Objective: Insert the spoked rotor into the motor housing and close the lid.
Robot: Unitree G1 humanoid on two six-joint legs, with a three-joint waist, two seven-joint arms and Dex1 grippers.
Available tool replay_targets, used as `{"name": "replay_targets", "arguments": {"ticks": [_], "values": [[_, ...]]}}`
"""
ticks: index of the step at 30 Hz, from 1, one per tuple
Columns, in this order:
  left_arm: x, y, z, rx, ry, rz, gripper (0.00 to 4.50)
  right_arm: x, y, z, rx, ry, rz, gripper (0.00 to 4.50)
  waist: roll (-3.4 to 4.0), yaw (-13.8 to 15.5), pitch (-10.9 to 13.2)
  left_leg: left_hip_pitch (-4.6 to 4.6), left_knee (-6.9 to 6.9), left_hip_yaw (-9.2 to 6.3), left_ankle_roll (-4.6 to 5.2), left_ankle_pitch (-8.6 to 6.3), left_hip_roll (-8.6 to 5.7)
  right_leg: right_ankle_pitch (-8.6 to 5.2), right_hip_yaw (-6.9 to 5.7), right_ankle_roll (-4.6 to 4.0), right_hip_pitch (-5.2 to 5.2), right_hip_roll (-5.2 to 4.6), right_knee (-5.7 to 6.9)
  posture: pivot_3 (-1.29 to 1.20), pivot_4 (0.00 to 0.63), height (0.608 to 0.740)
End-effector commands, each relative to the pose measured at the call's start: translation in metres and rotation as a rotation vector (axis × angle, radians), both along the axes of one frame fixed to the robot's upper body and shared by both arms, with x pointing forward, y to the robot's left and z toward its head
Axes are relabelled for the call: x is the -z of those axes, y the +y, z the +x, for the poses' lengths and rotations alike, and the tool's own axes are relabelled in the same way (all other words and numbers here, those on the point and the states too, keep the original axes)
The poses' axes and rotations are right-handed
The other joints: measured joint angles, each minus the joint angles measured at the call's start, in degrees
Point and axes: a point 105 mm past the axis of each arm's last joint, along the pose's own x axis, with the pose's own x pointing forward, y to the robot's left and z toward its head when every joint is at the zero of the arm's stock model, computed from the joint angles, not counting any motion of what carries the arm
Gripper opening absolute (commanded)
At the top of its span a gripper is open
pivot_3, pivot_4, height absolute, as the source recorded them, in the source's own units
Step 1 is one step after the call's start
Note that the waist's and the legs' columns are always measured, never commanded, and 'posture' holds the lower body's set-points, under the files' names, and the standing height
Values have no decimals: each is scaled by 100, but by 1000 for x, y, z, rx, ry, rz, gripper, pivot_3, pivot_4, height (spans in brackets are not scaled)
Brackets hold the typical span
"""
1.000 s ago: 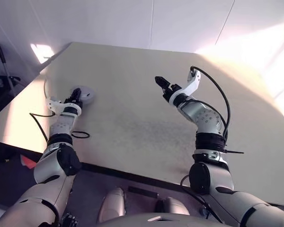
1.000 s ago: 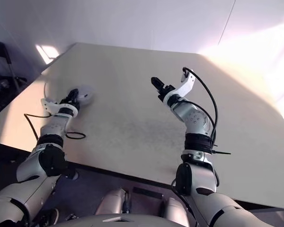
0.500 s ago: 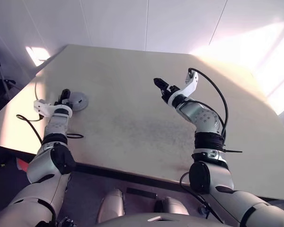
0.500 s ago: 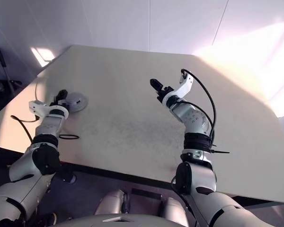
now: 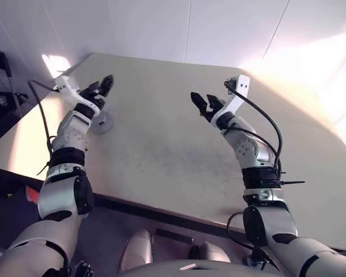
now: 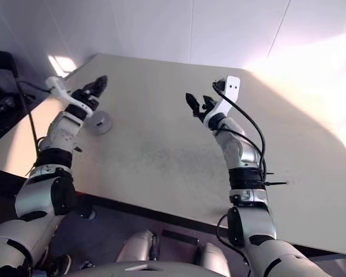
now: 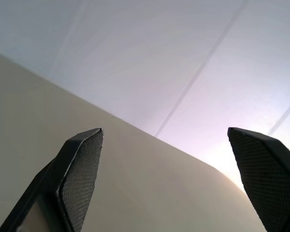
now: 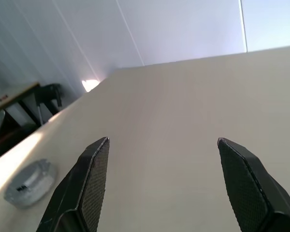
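A short round grey piece lies on the beige table near its left edge. It reads as the motor housing with the ribbed grey lid lying flat on top, a dark patch at the lid's centre. The spoked rotor is hidden. My left gripper hangs in the air above and just behind the housing, open and empty, apart from it. The left wrist view has its black fingertips spread wide. My right gripper is raised over the middle of the table, open and empty, pointing toward the left side.
A white panelled wall rises right behind the table's far edge. Dark furniture stands beyond the left edge. A bright patch of sunlight covers the table's far right. The near edge runs beneath my arms.
My left gripper has opened, come off the grey round piece and risen above it while rolling. The right wrist has rolled in place. The head camera has shifted a little.
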Motion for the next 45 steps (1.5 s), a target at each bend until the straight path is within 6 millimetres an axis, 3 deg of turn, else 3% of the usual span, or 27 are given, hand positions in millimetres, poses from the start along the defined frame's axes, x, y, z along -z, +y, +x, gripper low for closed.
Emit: {"name": "replay_targets", "arguments": {"ticks": [1, 4, 7, 10, 14, 20, 45], "values": [[4, -55, -14, 215, -51, 206, 4343, -19, -20, -8, -24, -134, -155, 4011, 0, -8, 0, 0, 2, 0, 1, 0, 1, 0, 0, -4, 0, 0, 1, 0, 0, 740], [47, -110, -38, 437, -12, 438, 4343, 6, -38, -26, -155, -112, -413, 4011, 0, 7, 0, 3, 15, -1, 21, -10, 2, 0, 0, -5, 6, 1, 2, 0, 0, 740], [70, -126, -52, 521, 4, 548, 4343, 29, -50, -44, -256, -72, -567, 4011, 1, -6, 0, -3, 46, -1, 58, -33, 7, 1, 0, -1, 12, 3, 2, 0, 0, 740], [79, -128, -56, 541, 13, 577, 4343, 51, -62, -64, -342, -8, -661, 4011, 1, -45, 0, -17, 57, 0, 75, -42, 11, -1, -1, -4, 2, 6, 1, 0, 0, 740], [83, -128, -55, 526, 12, 593, 4343, 65, -68, -70, -342, 36, -698, 4011, 11, -92, -5, 2, 60, 0, 94, -52, 11, -13, -1, -26, 19, 6, 3, 0, 0, 740], [82, -133, -54, 515, 6, 586, 4343, 64, -59, -63, -321, 22, -691, 4011, 12, -119, -5, 84, 64, 0, 105, -59, 11, -14, -1, -28, 114, 5, -17, 0, 0, 740], [83, -137, -52, 492, 17, 553, 4343, 62, -52, -49, -287, 6, -701, 4011, 12, -128, -5, 76, 64, 1, 111, -62, 11, -14, -1, -29, 107, 5, -15, 0, 0, 740]]}}
